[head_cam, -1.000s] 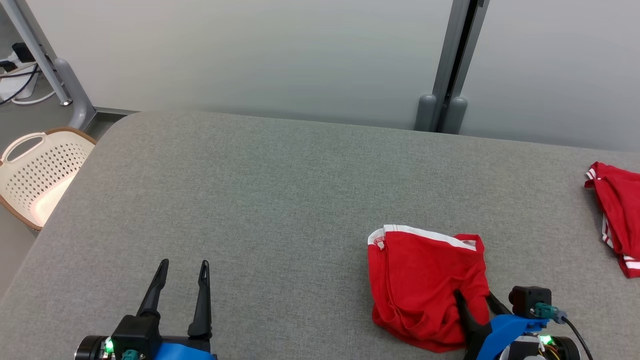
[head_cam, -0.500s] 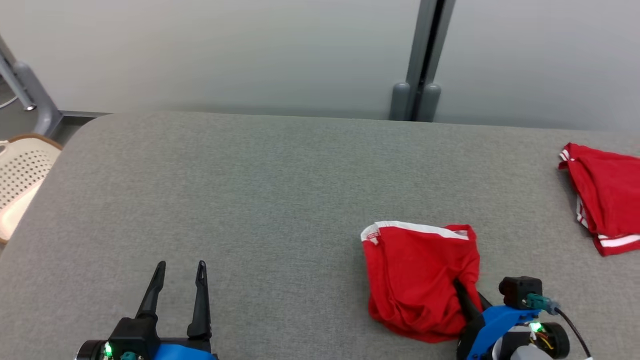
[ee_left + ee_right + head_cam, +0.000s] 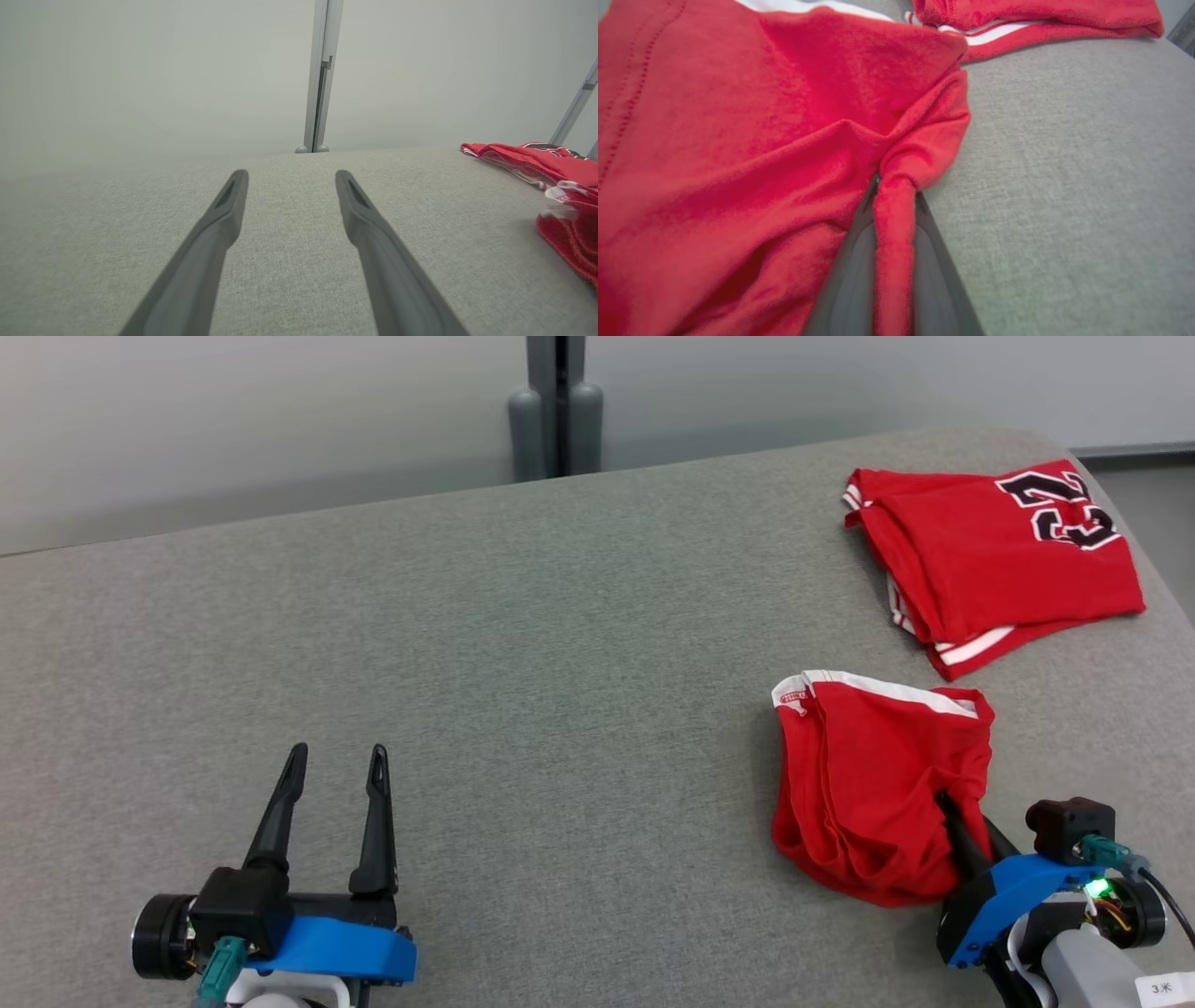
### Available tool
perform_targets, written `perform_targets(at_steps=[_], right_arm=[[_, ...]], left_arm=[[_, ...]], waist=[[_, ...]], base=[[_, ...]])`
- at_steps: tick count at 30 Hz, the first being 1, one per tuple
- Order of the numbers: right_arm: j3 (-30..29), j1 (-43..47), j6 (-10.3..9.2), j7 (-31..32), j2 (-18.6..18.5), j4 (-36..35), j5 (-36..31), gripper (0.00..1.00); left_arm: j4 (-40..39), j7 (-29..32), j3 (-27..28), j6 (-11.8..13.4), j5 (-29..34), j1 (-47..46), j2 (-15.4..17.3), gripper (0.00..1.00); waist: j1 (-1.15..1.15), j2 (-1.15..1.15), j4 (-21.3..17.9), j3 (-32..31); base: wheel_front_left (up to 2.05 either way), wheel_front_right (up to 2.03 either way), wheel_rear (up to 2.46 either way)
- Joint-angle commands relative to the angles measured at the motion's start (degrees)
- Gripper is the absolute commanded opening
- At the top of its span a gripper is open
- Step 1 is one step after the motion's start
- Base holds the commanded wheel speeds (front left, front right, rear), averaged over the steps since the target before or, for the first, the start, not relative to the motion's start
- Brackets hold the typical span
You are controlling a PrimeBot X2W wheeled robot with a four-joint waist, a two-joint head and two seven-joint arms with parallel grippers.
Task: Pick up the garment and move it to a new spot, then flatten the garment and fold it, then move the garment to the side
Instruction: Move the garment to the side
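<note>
A folded red garment (image 3: 873, 784) with a white band along its far edge lies on the grey table (image 3: 560, 663), at the right front. My right gripper (image 3: 962, 807) is shut on a pinched fold at the garment's near right corner; the right wrist view shows that fold of the red garment (image 3: 892, 205) squeezed between the two dark fingers. My left gripper (image 3: 336, 761) stands open at the front left, over bare table. In the left wrist view the left gripper (image 3: 289, 179) has nothing between its fingers, and the garment's edge (image 3: 572, 233) lies far right.
A second folded red jersey (image 3: 990, 555) with black numbers lies at the table's far right corner, just beyond the held garment. A grey post (image 3: 557, 406) stands behind the table against a pale wall. Bare grey surface spreads across the middle and left.
The head camera has swung to the right, bringing the numbered jersey fully into view and dropping the basket out. The right gripper has carried the garment a little rightward, toward that jersey.
</note>
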Motion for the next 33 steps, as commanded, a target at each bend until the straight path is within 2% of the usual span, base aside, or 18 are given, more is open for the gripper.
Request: perform_targets(at_steps=[1, 6, 12, 18, 22, 28, 29, 31, 33], right_arm=[[0.1, -0.3, -0.09, 0.0, -0.6, -0.7, 0.2, 0.0], [-0.2, -1.1, -0.09, 0.0, -1.2, -3.6, 0.1, 0.0], [0.0, -4.5, -0.07, 0.0, -3.7, -8.6, -2.6, 0.0], [4.9, -16.2, -0.06, 0.6, -7.6, -8.7, -4.8, 0.0], [8.0, -25.4, -0.07, 2.7, -10.9, -6.4, -3.6, 0.0], [10.5, -35.1, -0.07, 4.5, -19.9, -0.5, -0.7, 0.0], [11.3, -37.0, -0.07, 5.0, -23.3, 1.1, 0.7, 0.0], [11.9, -38.5, -0.08, 6.2, -26.8, 2.9, 2.4, 0.0], [13.9, -39.5, -0.07, 7.5, -29.0, 3.9, 3.7, 0.0]], left_arm=[[-0.3, -0.2, 0.5, -0.1, 0.3, -1.3, 0.5, 1.0], [-0.4, -0.2, 0.6, -0.4, 0.9, -3.1, 0.6, 1.0], [-0.6, -0.2, 0.4, -0.9, 1.2, -4.3, 0.8, 1.0], [-1.8, -0.2, 0.6, -1.0, 1.7, -6.0, 1.2, 1.0], [-3.4, -0.2, 0.6, -1.2, 2.1, -8.1, 1.8, 1.0], [-5.8, -0.2, -0.8, -1.4, 2.9, -11.5, 1.8, 1.0], [-6.9, -0.2, -1.0, -1.5, 3.0, -12.2, 1.9, 1.0], [-8.0, -0.2, -1.0, -1.5, 3.1, -12.5, 2.1, 1.0], [-9.1, -0.2, -1.1, -1.5, 3.3, -12.8, 2.4, 1.0]], waist=[[-0.01, 0.0, -1.3, 0.5], [-0.01, 0.0, -3.2, 1.8], [-0.01, 0.0, -1.9, 3.2], [-0.01, 0.0, 0.4, 7.5], [-0.01, 0.0, 1.6, 12.4], [-0.01, 0.0, 3.6, 17.8], [-0.01, 0.0, 3.9, 18.8], [-0.01, 0.0, 3.9, 19.6], [-0.01, 0.0, 3.7, 20.4]], base=[[0.0, 0.0, 0.0], [0.0, 0.0, 0.0], [0.0, 0.0, 0.0], [0.0, 0.0, 0.0], [0.0, 0.0, 0.0], [0.0, 0.0, 0.0], [0.0, 0.0, 0.0], [0.0, 0.0, 0.0], [0.0, 0.0, 0.0]])
